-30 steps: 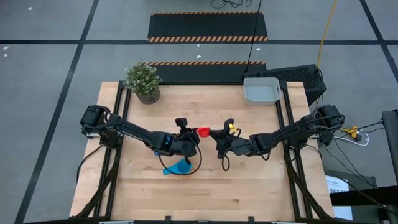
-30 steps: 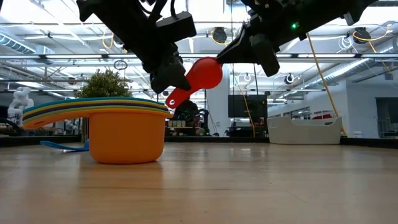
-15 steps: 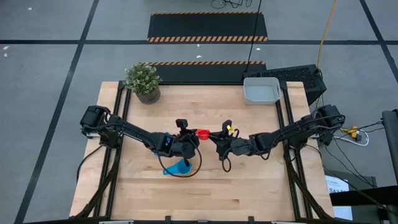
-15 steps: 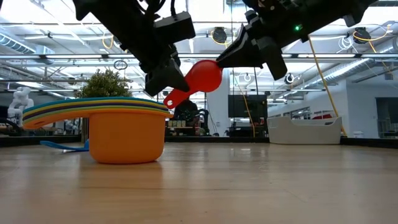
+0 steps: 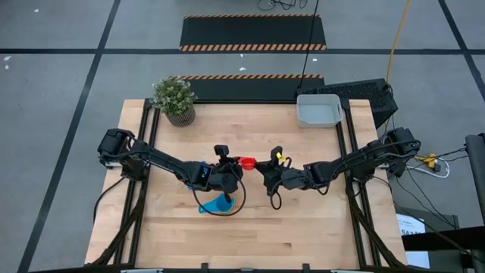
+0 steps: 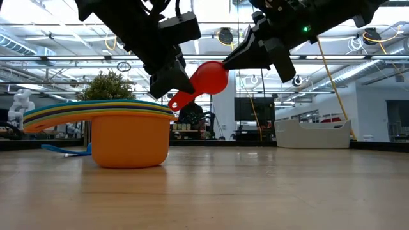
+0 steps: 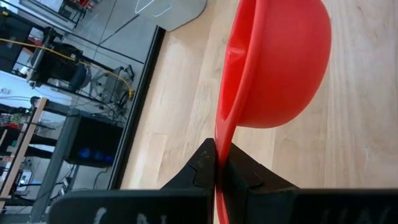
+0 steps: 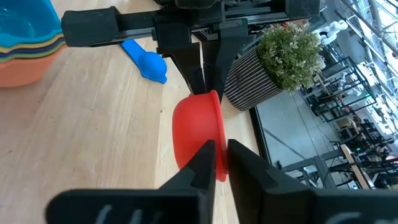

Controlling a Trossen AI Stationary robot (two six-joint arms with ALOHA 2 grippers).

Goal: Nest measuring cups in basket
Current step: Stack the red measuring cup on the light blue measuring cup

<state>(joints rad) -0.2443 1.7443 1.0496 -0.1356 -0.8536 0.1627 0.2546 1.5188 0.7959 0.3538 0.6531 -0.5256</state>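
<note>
A red measuring cup (image 6: 209,77) hangs in the air over the middle of the table, between my two grippers. My left gripper (image 5: 229,168) is shut on its handle, my right gripper (image 5: 261,166) on its rim. A stack of nested measuring cups (image 6: 128,137), orange outermost and light blue on top (image 5: 220,204), stands with its base on the table just near of my left gripper. A small blue cup (image 8: 147,64) lies on the table beside the stack. The grey basket (image 5: 318,111) sits at the far right. My left gripper pinches the red cup's handle (image 7: 219,163) between its two fingers, which lie along the handle and slant down from the table's left. The cup is lifted clear, its bowl (image 7: 283,62) beyond the fingertips. My right gripper pinches the bowl's rim (image 8: 220,167) on the side away from the handle, one finger (image 8: 204,159) outside the bowl and one (image 8: 239,158) at its open face. It comes nearly level from the table's right.
A potted plant (image 5: 174,99) stands at the table's far left corner. The wooden top (image 5: 303,227) is bare toward the near edge and the right. Black frame rails (image 5: 345,152) run along both sides.
My right gripper has turned a little at the wrist by the red cup's rim. The cup has stayed lifted in about the same place, its handle still in my left gripper.
</note>
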